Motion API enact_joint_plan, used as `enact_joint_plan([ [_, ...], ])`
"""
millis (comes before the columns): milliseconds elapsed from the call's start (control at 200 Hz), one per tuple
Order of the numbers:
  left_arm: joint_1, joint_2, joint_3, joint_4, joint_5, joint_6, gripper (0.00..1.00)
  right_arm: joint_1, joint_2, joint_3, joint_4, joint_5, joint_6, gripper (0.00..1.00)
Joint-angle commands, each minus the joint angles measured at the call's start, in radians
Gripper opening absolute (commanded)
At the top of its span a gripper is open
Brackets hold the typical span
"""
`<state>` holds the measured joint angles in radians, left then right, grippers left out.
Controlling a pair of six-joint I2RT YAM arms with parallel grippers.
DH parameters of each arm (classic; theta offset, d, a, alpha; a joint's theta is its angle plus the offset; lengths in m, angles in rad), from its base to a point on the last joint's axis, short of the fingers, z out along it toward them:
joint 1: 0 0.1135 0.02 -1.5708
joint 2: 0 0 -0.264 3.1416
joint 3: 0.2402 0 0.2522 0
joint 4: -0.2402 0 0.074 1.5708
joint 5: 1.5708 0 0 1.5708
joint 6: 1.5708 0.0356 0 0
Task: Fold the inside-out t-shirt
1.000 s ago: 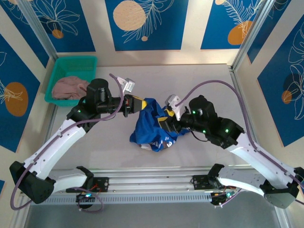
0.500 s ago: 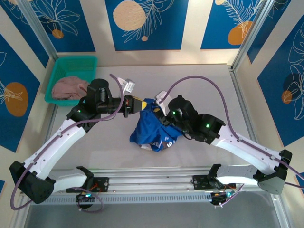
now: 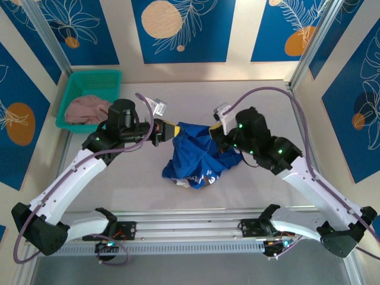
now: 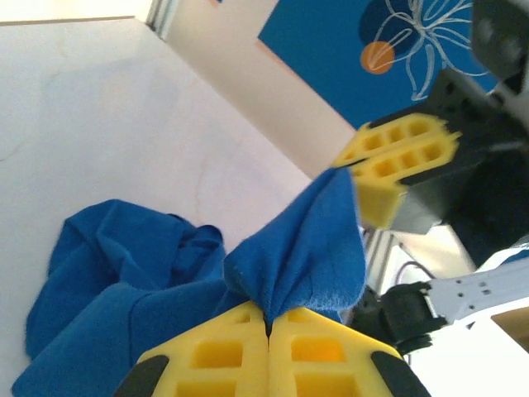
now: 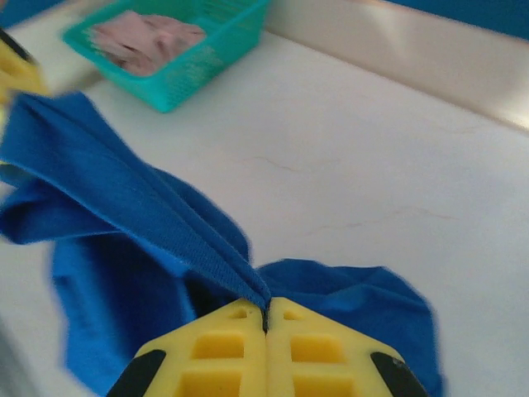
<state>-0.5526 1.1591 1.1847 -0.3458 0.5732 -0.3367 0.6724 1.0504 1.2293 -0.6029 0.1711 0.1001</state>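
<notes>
The inside-out t-shirt (image 3: 196, 157) is a royal-blue bunch hanging over the middle of the table, with faint white print near its lower edge. My left gripper (image 3: 175, 130) is shut on its upper left edge, and a fold of blue cloth (image 4: 302, 248) rises out of the closed yellow jaws (image 4: 267, 327). My right gripper (image 3: 218, 138) is shut on the shirt's upper right edge, where a taut blue band (image 5: 140, 207) runs into its closed jaws (image 5: 266, 318). The cloth stretches between the two grippers, and the rest droops onto the table (image 3: 249, 95).
A teal basket (image 3: 89, 98) with a dusty-pink garment (image 3: 86, 108) stands at the back left, also visible in the right wrist view as a basket (image 5: 178, 54). Metal frame posts and patterned blue walls ring the table. The right arm's purple cable (image 3: 279, 98) arcs above it.
My right gripper has closed on the shirt's upper right edge and pulled back to the right, drawing the cloth taut. The left gripper has kept its hold and place.
</notes>
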Motion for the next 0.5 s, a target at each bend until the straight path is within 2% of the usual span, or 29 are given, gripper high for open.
enact_joint_plan([
  [0, 0.014, 0.004, -0.011, -0.077, -0.118, 0.088, 0.07, -0.107, 0.029, 0.055, -0.038, -0.413, 0.107, 0.00],
  [125, 0.004, 0.021, -0.031, -0.112, -0.200, 0.123, 0.20, -0.142, 0.094, 0.073, -0.008, -0.556, 0.190, 0.00],
  [300, -0.039, -0.018, -0.047, -0.116, -0.287, 0.133, 0.43, -0.143, 0.150, 0.084, 0.023, -0.584, 0.264, 0.00],
  [495, -0.142, -0.036, -0.044, -0.124, -0.416, 0.195, 0.64, -0.143, 0.181, 0.092, 0.035, -0.598, 0.285, 0.00],
])
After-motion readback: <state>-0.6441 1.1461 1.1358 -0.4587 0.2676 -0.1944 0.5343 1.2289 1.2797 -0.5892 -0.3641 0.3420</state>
